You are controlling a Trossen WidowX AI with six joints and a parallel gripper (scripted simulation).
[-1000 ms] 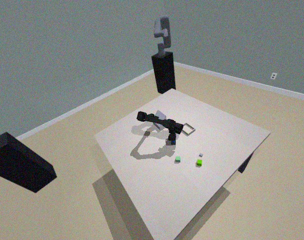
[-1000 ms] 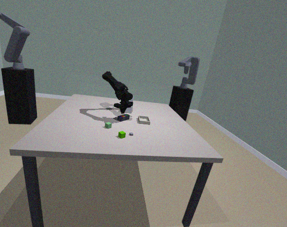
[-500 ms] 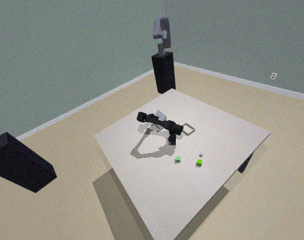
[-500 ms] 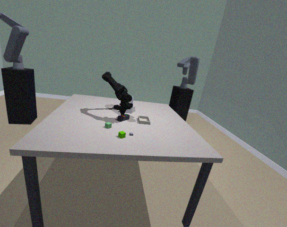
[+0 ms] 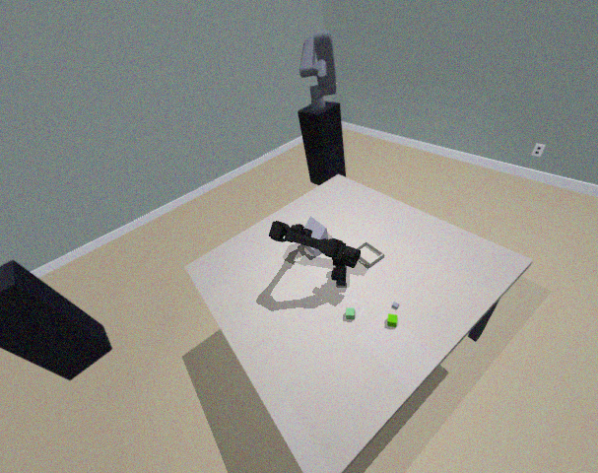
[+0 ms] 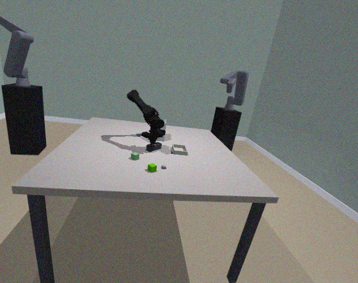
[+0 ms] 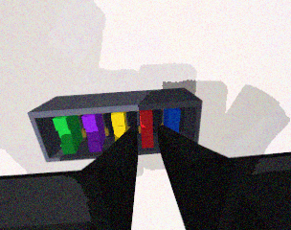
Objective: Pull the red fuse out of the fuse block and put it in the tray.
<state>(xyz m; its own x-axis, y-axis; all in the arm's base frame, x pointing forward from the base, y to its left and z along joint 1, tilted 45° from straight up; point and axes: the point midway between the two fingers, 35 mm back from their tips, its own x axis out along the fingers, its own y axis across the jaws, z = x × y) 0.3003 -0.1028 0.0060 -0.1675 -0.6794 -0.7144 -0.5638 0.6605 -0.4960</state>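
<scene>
The dark fuse block (image 5: pixel 341 281) (image 6: pixel 154 148) (image 7: pixel 98 101) lies on the table under the arm. The red fuse (image 7: pixel 146 139) sits upright in its slot, between the yellow fuse (image 7: pixel 118 120) and the blue fuse (image 7: pixel 172 117). My gripper (image 7: pixel 146 131) is slightly open and points down at the block. In the wrist view its fingertips stand on either side of the red fuse, with nothing gripped; the right tip overlaps the blue fuse's lower left edge. Their exact height is unclear. The tray (image 5: pixel 376 260) (image 6: pixel 180 152) stands beside the block.
The purple fuse (image 7: pixel 94 136) and green fuse (image 7: pixel 68 141) fill the block's left part. A pale green cube (image 5: pixel 350 313) (image 6: pixel 135 156), a bright green cube (image 5: pixel 392 319) (image 6: pixel 152 167) and a small grey cube (image 5: pixel 395 305) (image 6: pixel 163 167) lie on the table.
</scene>
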